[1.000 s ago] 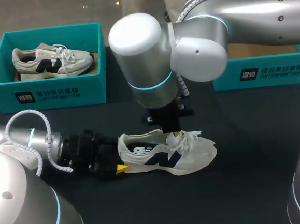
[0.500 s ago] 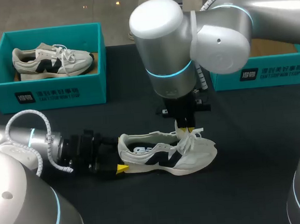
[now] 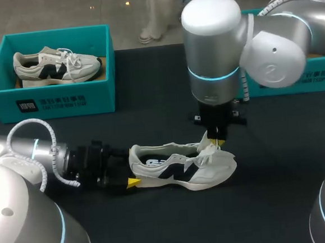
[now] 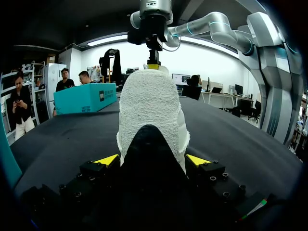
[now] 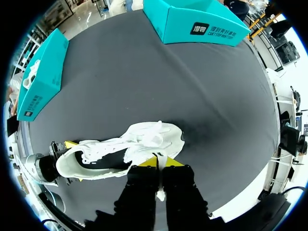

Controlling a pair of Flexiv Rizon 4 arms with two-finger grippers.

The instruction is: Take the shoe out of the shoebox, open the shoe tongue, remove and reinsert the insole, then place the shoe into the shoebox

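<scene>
**Right arm has slid toe-ward along the shoe, tongue pinched**

Shoe (image 3: 177,171) stands upright on the black tabletop (image 3: 151,122), heel toward my left arm, toe toward the right. It is out of both boxes.

Left end effector (image 3: 130,170) is clenched on the heel. In the left wrist view its 2 yellow tips sit hard against either side of the heel cup (image 4: 152,161). No shift in this arm against the frames 1.0 s and 0.5 s back, and the shoe has held its spot too.

Right end effector (image 3: 216,142) hangs straight down over the front of the lacing. In the right wrist view its fingers (image 5: 161,163) are drawn close together, with the white tongue (image 5: 144,142) nipped between them. So it is grasping the tongue.

Change: 1.0 s ago the right arm stood over the middle of the shoe. By 0.5 s ago it was nearer the eyelets, and it now sits further toward the toe. The tongue has been drawn that way with it.

The teal shoebox (image 3: 48,102) at far left holds a second shoe (image 3: 57,65), unchanged. The other shoebox (image 3: 294,80) sits at far right, behind the right arm.
</scene>
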